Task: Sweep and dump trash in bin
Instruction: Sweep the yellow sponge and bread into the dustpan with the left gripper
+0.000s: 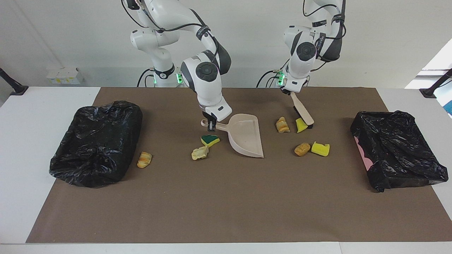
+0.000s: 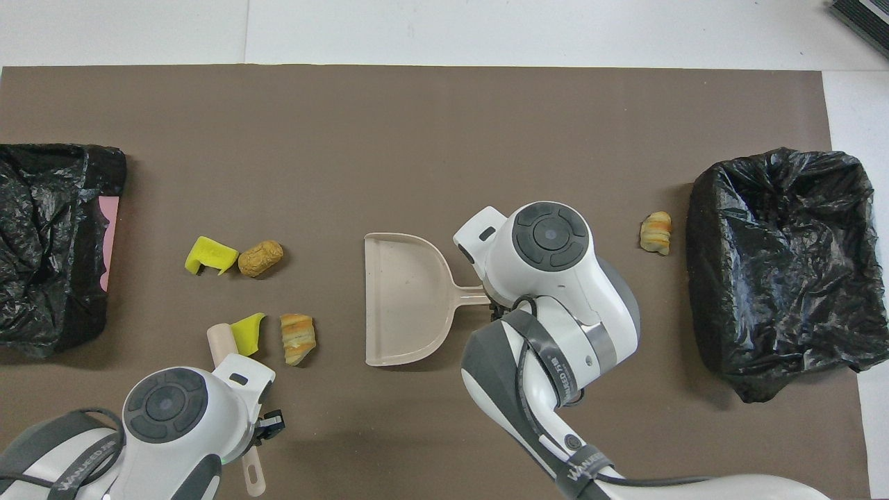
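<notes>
Two black-lined bins (image 1: 96, 143) (image 1: 399, 148) are set at the table's ends; their contents cannot be made out. An empty dustpan (image 1: 244, 135) is gripped by the right gripper (image 1: 211, 124), a brush (image 1: 302, 112) by the left gripper (image 1: 291, 92), bristles against a yellow sponge (image 1: 301, 125). The remaining trash (image 1: 302, 149) is scattered on the mat (image 1: 226, 204).

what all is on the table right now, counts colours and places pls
yellow sponge chunks: 2, one at the brush, one beside a pastry lump
green-and-yellow sponge: 1, beside the paper wad
pastry lumps: 3, golden-brown
paper wad: 1, pale beige
dustpan: 1, beige, mid-mat
brush: 1, beige, black bristles
bins: 2, black-bagged, at the mat's ends
mat: 1, brown
right gripper: shut on the dustpan handle
left gripper: shut on the brush
</notes>
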